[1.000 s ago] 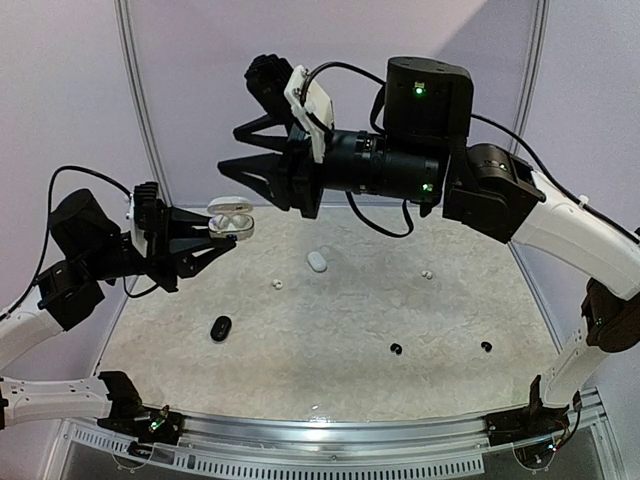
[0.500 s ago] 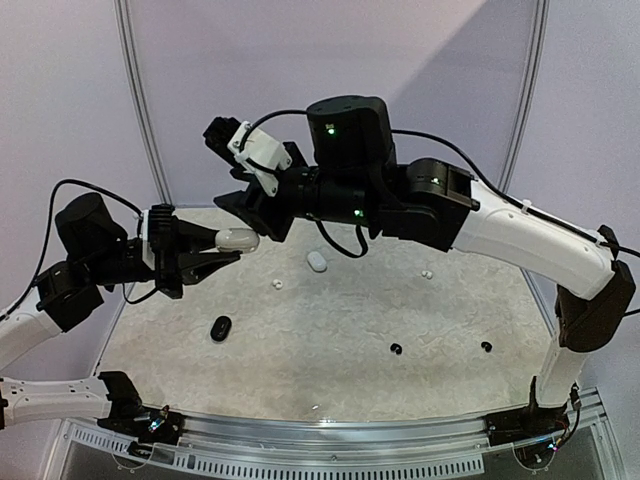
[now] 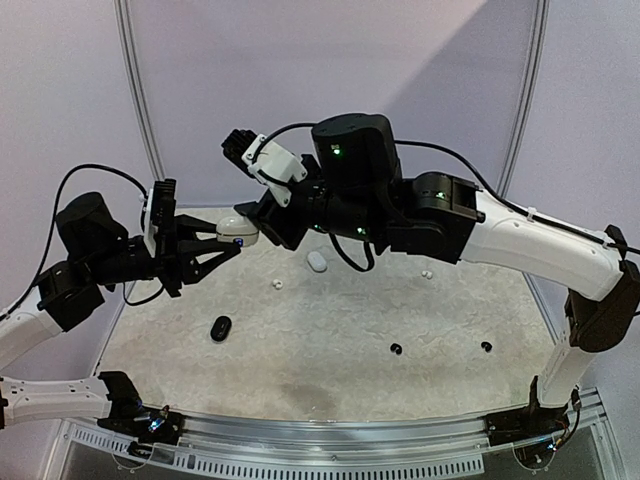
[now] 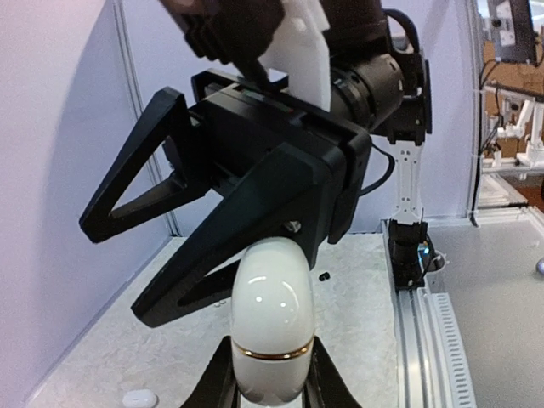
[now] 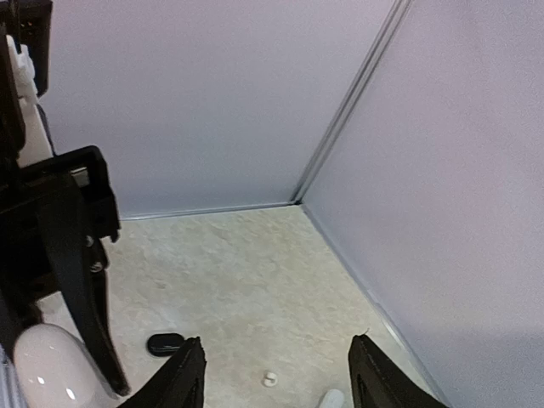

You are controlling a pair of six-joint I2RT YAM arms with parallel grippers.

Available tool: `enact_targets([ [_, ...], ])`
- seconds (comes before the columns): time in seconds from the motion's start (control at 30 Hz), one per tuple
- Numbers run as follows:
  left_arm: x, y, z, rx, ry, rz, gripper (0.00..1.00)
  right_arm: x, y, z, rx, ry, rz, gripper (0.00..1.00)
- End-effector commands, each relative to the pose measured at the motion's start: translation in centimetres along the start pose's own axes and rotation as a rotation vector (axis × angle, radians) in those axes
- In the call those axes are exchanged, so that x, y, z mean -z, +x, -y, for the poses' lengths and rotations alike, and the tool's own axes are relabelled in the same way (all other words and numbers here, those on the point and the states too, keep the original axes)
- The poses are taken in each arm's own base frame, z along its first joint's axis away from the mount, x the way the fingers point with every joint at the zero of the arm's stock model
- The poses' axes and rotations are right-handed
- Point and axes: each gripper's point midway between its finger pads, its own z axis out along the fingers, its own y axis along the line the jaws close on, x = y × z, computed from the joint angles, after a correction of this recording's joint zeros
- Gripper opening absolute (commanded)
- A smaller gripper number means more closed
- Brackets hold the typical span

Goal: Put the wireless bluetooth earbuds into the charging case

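Observation:
My left gripper (image 3: 228,238) is shut on a white charging case (image 3: 238,226) and holds it in the air at the left. In the left wrist view the case (image 4: 272,319) looks closed, with a gold seam. My right gripper (image 3: 268,218) is open and empty, right beside the held case; its black fingers (image 4: 246,212) loom over the case. On the table lie two white earbuds and two black earbuds (image 3: 396,349) (image 3: 486,346). The right wrist view shows one white earbud (image 5: 270,379) between its open fingers, far below.
A second white case (image 3: 317,261) lies mid-table, and a black case (image 3: 221,328) lies front left, also in the right wrist view (image 5: 166,343). Lilac walls close the back and sides. A metal rail (image 3: 350,435) runs along the near edge.
The held case's lid was open a second ago and is closed now. My right arm has swung left and down to the case. My left gripper has lowered slightly.

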Motion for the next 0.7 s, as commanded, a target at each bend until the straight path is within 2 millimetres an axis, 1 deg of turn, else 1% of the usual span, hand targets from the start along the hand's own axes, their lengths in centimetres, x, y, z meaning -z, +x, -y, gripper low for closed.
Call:
enact_targets([
  [0.0,0.3,-0.7,-1.6,0.195,-0.075,0.048,0.0,2.6,0.6,3.1,0.061,0.125,-0.084,0.66],
  [0.07,0.3,-1.0,-2.2,0.252,-0.1,0.061,0.0,3.6,1.6,3.1,0.194,0.113,-0.129,0.74],
  [0.1,0.3,-1.2,-2.6,0.281,-0.112,0.072,0.0,3.8,2.4,2.9,0.258,0.1,-0.147,0.77],
  [0.13,0.3,-1.5,-2.9,0.307,-0.118,0.089,0.0,4.4,2.8,2.8,0.337,0.083,-0.15,0.77],
  [0.17,0.3,-1.7,-3.1,0.335,-0.123,0.1,0.0,4.6,3.4,2.4,0.387,0.064,-0.151,0.78],
  [0.23,0.2,-2.0,-3.2,0.377,-0.119,0.113,0.0,5.1,3.6,1.7,0.48,0.038,-0.108,0.78],
  [0.27,0.2,-2.1,-3.2,0.389,-0.114,0.115,0.0,5.7,3.2,1.4,0.528,0.024,-0.069,0.78],
  [0.3,0.2,-2.1,-3.1,0.391,-0.11,0.113,0.0,6.2,2.2,1.1,0.546,0.015,-0.014,0.78],
  [0.37,0.3,-2.2,-3.1,0.392,-0.113,0.109,0.0,6.9,-0.4,0.4,0.61,0.02,0.104,0.79],
  [0.43,0.3,-2.2,-3.2,0.396,-0.116,0.109,0.0,6.8,-2.1,-0.3,0.661,0.034,0.159,0.79],
  [0.47,0.3,-2.3,-3.2,0.395,-0.114,0.11,0.0,6.1,-2.1,-0.9,0.69,0.036,0.163,0.8],
  [0.57,0.2,-2.5,-3.2,0.39,-0.112,0.113,0.0,5.0,-2.8,-1.9,0.761,0.038,0.203,0.8],
  [0.67,0.3,-2.7,-3.1,0.385,-0.11,0.114,0.0,4.2,-2.5,-3.0,0.802,-0.007,0.209,0.81],
])
